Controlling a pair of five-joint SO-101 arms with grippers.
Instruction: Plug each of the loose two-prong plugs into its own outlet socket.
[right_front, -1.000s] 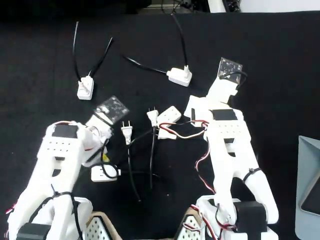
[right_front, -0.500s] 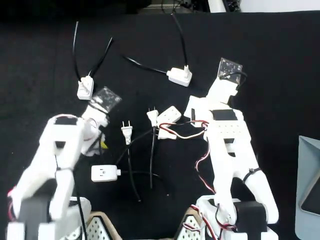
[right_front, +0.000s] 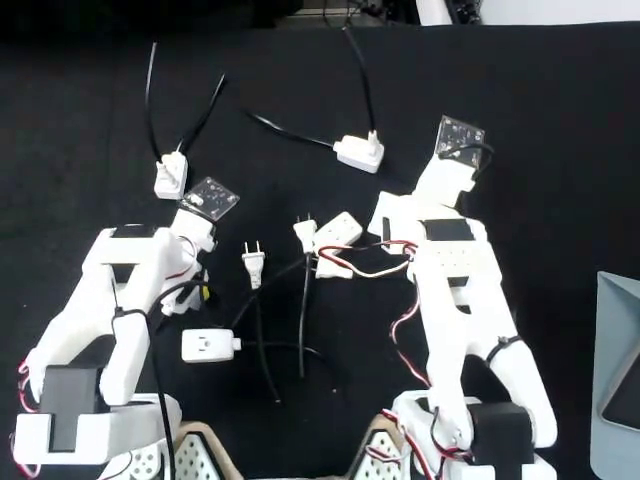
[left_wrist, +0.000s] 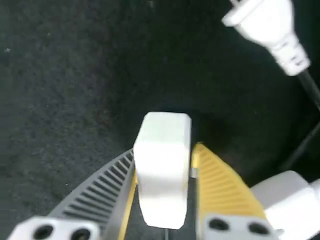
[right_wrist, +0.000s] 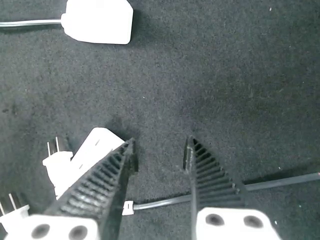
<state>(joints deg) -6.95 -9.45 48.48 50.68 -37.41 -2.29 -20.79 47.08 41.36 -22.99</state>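
The left claw (left_wrist: 165, 167) is clamped on a white block (left_wrist: 162, 132), apparently a socket piece, and holds it just above the black tabletop (right_front: 560, 150). A loose plug (left_wrist: 267, 25) lies near it, with its cord running off the right edge of the left wrist view. The right claw (right_wrist: 160, 145) hangs moderately wide with nothing in it. One finger is just beside a socket block (right_wrist: 97, 145), and a second plug (right_wrist: 57, 160) lies against that block.

The main risk, as I judge it, is the grip. The block is pinched on its smooth sides, so pushing it against prongs could make it twist or slide out. The loose plug lies free on the cloth and will probably skid away unless something braces it. If the prongs meet the slots at an angle, they will jam instead of seating.

The cords (right_front: 305, 310) cross each other in the middle of the tabletop, so tugging one could drag a neighbouring plug or socket (right_front: 208, 346) out of place. If the right claw comes down, it could knock the socket block next to its finger.

No brand, label or other writing can be read on any plug, socket or arm.
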